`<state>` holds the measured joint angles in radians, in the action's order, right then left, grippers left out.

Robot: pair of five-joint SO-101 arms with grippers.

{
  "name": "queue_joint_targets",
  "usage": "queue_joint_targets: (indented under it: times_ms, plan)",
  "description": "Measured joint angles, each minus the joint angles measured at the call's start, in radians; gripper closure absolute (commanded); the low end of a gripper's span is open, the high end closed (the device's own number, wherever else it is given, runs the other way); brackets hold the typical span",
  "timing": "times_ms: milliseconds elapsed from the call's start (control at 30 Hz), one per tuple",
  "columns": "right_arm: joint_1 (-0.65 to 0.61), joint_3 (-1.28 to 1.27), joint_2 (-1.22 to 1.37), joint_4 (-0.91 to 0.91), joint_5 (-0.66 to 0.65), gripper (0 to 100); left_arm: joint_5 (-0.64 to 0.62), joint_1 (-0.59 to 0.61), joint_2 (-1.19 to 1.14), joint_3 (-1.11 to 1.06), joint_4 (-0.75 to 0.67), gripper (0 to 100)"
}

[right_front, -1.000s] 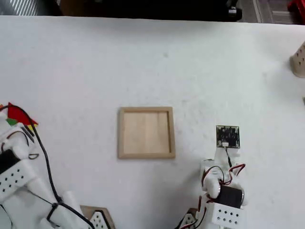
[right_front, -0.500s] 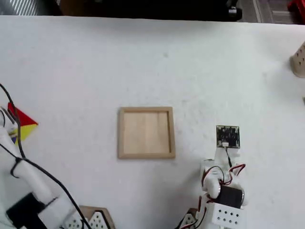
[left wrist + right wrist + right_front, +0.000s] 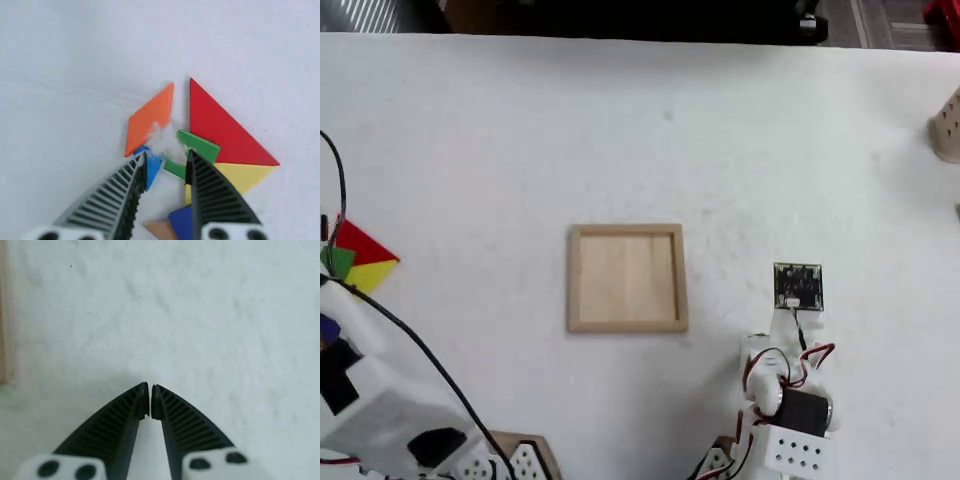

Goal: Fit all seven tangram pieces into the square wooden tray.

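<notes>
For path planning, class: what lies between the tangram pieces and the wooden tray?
Bare white table separates the tangram pieces from the wooden tray, per the high view.

White arm (image 3: 790, 447), black ribbed gripper (image 3: 149, 388)

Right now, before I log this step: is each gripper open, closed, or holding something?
Left gripper: open, poised over the tangram pieces, gripping nothing.
Right gripper: closed, empty, over the table.

white table (image 3: 620, 120), beige holed object at its right edge (image 3: 948, 128), red thing beyond far corner (image 3: 944, 14)
</notes>
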<state>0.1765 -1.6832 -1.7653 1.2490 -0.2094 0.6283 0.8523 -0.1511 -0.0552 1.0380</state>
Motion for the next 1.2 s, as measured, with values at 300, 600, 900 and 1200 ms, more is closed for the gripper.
queue_joint_targets:
  times_ms: [300,600,900,1200]
  plan:
    - [0.0,0.0,0.0,0.0,0.0,98.1,0.012,0.037,-0.227,0.219,0.031,79]
    - [0.0,0.0,0.0,0.0,0.0,98.1,0.089,0.072,-0.52,0.512,0.064,79]
    - [0.0,0.0,0.0,0.0,0.0,98.1,0.35,0.075,-0.701,0.881,0.267,74]
    - [0.0,0.0,0.0,0.0,0.0,98.1,0.605,0.038,-0.735,1.131,0.562,78]
